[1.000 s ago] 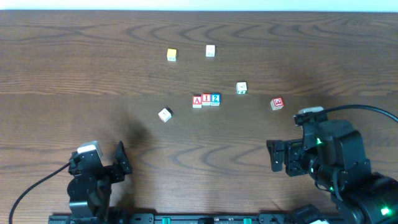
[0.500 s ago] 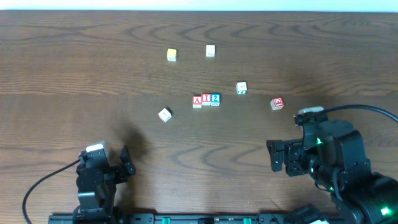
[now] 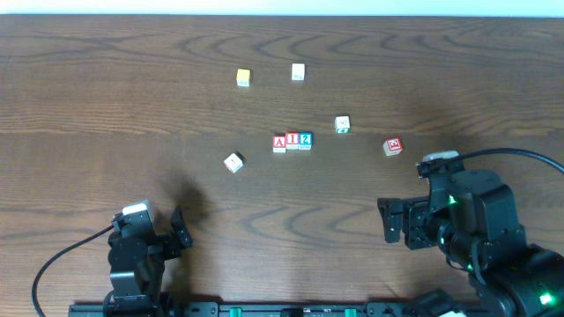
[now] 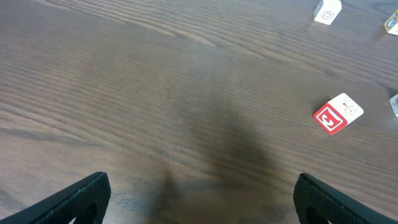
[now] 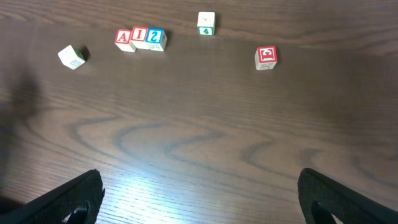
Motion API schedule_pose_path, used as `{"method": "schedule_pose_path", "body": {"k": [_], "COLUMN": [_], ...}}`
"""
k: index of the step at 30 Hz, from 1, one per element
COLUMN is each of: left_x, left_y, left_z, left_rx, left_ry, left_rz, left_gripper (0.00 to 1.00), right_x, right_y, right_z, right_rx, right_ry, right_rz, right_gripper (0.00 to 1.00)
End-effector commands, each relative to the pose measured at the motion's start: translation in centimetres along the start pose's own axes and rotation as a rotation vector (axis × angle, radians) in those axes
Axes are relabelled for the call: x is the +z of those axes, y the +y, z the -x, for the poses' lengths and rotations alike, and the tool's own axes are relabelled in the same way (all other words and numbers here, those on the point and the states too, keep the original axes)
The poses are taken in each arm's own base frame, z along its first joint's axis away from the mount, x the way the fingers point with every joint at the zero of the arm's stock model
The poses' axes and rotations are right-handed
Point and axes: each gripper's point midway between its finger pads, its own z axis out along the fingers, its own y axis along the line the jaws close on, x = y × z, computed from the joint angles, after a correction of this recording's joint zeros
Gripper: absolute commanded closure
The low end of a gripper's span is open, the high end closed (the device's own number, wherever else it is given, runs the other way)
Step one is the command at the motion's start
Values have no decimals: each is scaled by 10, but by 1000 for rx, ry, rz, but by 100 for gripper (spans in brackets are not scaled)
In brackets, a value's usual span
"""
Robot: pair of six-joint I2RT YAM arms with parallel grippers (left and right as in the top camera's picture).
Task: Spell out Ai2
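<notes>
The A cube (image 3: 279, 143), the I cube (image 3: 292, 141) and the blue 2 cube (image 3: 305, 140) stand touching in a row at the table's middle, reading A, I, 2 from left to right. They also show in the right wrist view: the A cube (image 5: 125, 39), the I cube (image 5: 139, 37) and the 2 cube (image 5: 156, 39). My left gripper (image 3: 172, 233) is open and empty at the front left, far from the row; its view (image 4: 200, 205) shows bare wood between the fingers. My right gripper (image 3: 394, 220) is open and empty at the front right (image 5: 205, 208).
A red-marked cube (image 3: 392, 146) and a green-marked cube (image 3: 342, 124) lie right of the row. A white cube (image 3: 233, 161) lies to its front left. A yellow cube (image 3: 243, 77) and a pale cube (image 3: 298, 71) lie at the back. A red-faced cube (image 4: 336, 114) shows in the left wrist view.
The left arm has moved down and turned a little. The right arm and all cubes have not moved.
</notes>
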Motion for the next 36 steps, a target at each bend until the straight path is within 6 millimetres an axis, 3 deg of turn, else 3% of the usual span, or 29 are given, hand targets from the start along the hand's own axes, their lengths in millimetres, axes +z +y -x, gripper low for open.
{"method": "schedule_pose_path", "body": {"k": [1, 13, 17, 22, 28, 36], "left_x": [1, 1, 1, 1, 1, 1], "left_y": [2, 2, 2, 2, 2, 2], "left_z": [-1, -1, -1, -1, -1, -1], "left_rx": [20, 20, 20, 20, 20, 20], "left_ry": [-4, -4, -4, -4, -4, -4], "left_rz": [11, 11, 11, 11, 11, 11], "left_gripper": [5, 5, 5, 5, 5, 5], "right_x": [0, 0, -1, 2, 35, 88], "right_y": [0, 0, -20, -22, -52, -68], "right_z": [0, 0, 6, 30, -18, -66], "right_rx": [6, 6, -115, -261, -217, -159], "right_ry": [-2, -2, -31, -233, -377, -459], "right_rz": [-5, -5, -123, -128, -151, -146], "right_gripper": [1, 1, 1, 1, 1, 1]}}
